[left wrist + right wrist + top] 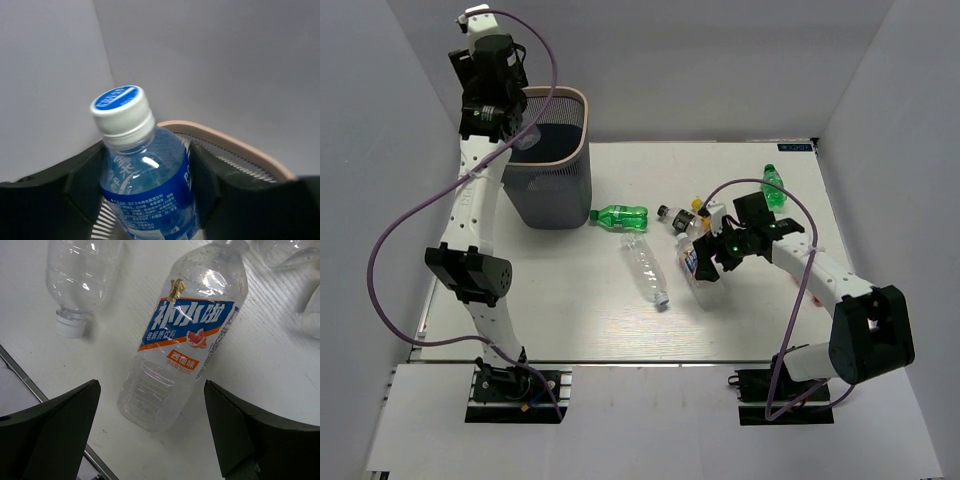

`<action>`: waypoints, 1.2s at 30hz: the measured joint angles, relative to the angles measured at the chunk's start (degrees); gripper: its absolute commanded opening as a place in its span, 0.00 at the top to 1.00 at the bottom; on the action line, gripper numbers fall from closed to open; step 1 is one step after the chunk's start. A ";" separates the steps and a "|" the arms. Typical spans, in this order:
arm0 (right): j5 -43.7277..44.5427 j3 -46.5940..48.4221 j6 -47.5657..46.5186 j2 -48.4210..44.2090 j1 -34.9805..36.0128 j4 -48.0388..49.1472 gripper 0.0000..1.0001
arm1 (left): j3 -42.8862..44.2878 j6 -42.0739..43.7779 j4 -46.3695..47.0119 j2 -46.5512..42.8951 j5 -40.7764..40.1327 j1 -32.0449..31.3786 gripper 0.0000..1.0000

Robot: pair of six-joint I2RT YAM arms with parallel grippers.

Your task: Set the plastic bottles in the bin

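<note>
My left gripper (145, 200) is opening around a clear bottle with a blue label (145, 170) and a white-and-blue cap, high over the bin (582, 130). The bin's pale rim (235, 145) shows just behind the bottle. On the table lies an orange-labelled bottle (185, 340), and my right gripper (151, 405) hangs open above its base, fingers apart on either side. In the top view this right gripper (720, 255) is over that bottle (698, 270). Also lying on the table are a green bottle (620, 214), a clear bottle (645, 268) and a black-capped one (675, 214).
Another green bottle (774, 186) stands near the table's far right. The clear bottle's white cap (69, 326) lies close to my right gripper's left finger. The table's near edge (30, 385) runs just beside that finger. Grey walls enclose the table on three sides.
</note>
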 measured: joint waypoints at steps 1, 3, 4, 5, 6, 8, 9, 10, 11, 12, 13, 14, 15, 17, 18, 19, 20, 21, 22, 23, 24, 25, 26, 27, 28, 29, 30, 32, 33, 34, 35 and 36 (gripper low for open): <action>0.61 -0.26 0.04 0.07 0.37 0.04 0.10 | -0.07 -0.33 -0.39 0.22 0.90 0.85 0.10; 1.55 -0.81 0.31 0.28 1.11 0.85 0.10 | -0.66 -1.16 -0.96 0.24 2.47 2.10 0.01; 2.12 -0.96 0.48 0.68 1.53 1.20 0.10 | -1.03 -1.70 -1.18 0.17 3.17 2.47 0.01; 2.62 -1.14 0.83 1.20 1.97 1.77 0.10 | -1.68 -2.08 -1.18 -0.07 3.98 2.67 0.01; 3.43 -1.27 1.27 1.79 2.43 2.36 0.10 | -2.38 -2.32 -1.55 -0.39 4.90 2.71 0.01; 5.44 -1.62 1.90 3.39 3.32 3.45 0.10 | -3.76 -2.58 -2.25 -1.09 6.62 2.36 0.01; 6.58 -1.84 2.29 4.26 3.78 4.15 0.10 | -4.74 -2.58 -2.47 -1.81 8.35 1.99 0.01; 7.93 -2.05 2.71 5.09 4.15 4.79 0.10 | -6.47 -2.58 -2.58 -2.95 10.29 1.62 0.01; 9.16 -2.49 2.99 5.79 4.48 5.79 0.10 | -8.26 -2.64 -2.99 -4.55 13.14 1.18 0.01; 10.25 -2.78 3.37 6.40 4.79 6.40 0.10 | -9.84 -2.97 -3.39 -6.16 16.24 0.63 0.01; 11.54 -2.97 3.65 7.17 5.05 6.88 0.13 | -11.54 -3.32 -3.52 -8.07 19.82 0.07 0.01; 12.72 -3.10 3.96 7.96 5.27 7.58 0.15 | -13.75 -3.89 -3.69 -10.40 23.37 -0.61 0.01; 13.92 -3.13 4.39 8.94 5.49 8.13 0.17 | -15.61 -4.35 -4.11 -12.57 26.40 -1.27 0.01; 16.00 -3.13 4.98 10.82 5.75 9.03 0.30 | -21.44 -6.21 -3.37 -18.16 33.18 -3.19 0.01; 16.65 -3.13 5.35 11.52 5.90 9.14 0.35 | -25.05 -7.15 -3.69 -21.35 36.39 -4.37 0.01; 17.07 -3.08 5.70 11.78 5.95 9.33 0.47 | -28.87 -8.22 -3.48 -24.39 39.39 -5.51 0.01; 17.27 -2.99 5.95 11.47 5.95 9.51 0.53 | -33.09 -9.27 -3.43 -27.47 41.94 -6.86 0.01; 17.33 -2.95 5.90 11.15 5.92 9.53 0.59 | -37.13 -10.16 -3.30 -30.12 43.95 -8.13 0.01; 17.42 -2.91 5.68 10.78 5.92 9.29 0.68 | -41.83 -11.15 -3.37 -32.85 45.77 -9.46 0.01; 17.33 -2.84 5.27 10.21 5.92 8.83 0.72 | -45.77 -12.04 -3.85 -34.95 47.23 -10.56 0.01; 17.09 -2.58 4.57 9.27 5.90 7.76 0.77 | -49.92 -13.00 -3.98 -36.65 48.52 -11.54 0.01; 16.81 -1.95 4.07 7.87 5.90 6.34 0.81 | -54.62 -13.97 -3.61 -38.45 49.48 -12.35 0.01; 16.26 -1.01 3.32 6.40 5.88 5.16 0.83 | -58.49 -14.97 -3.82 -39.60 50.25 -12.94 0.01; 15.47 0.81 2.56 4.39 5.88 3.69 0.83 | -62.27 -15.98 -3.67 -40.54 50.90 -13.53 0.01; 14.82 2.62 1.88 2.86 5.88 3.02 0.84 | -66.03 -16.96 -3.61 -41.35 51.45 -13.99 0.01; 14.01 5.25 1.18 1.20 5.88 2.56 0.84 | -69.11 -17.92 -3.67 -41.88 51.91 -14.36 0.01; 13.00 8.11 0.63 0.04 5.92 2.34 0.84 | -72.35 -18.88 -3.17 -42.27 52.33 -14.97 0.01; 10.19 14.93 0.00 -0.96 6.08 3.30 0.86 | -77.85 -20.46 -2.14 -42.86 53.13 -15.87 0.01; 8.72 18.45 -0.04 -0.81 6.25 4.28 0.86 | -80.06 -21.09 -1.36 -42.99 53.51 -16.33 0.01; 7.28 21.70 0.00 -0.24 6.54 5.79 0.86 | -82.34 -21.81 -0.55 -43.12 53.81 -16.76 0.01; 5.97 24.96 0.11 0.81 6.93 7.32 0.86 | -84.43 -22.40 0.33 -43.25 54.29 -17.16 0.01; 4.90 28.28 0.37 2.27 7.32 8.46 0.86 | -86.09 -22.93 1.16 -43.39 54.66 -17.46 0.01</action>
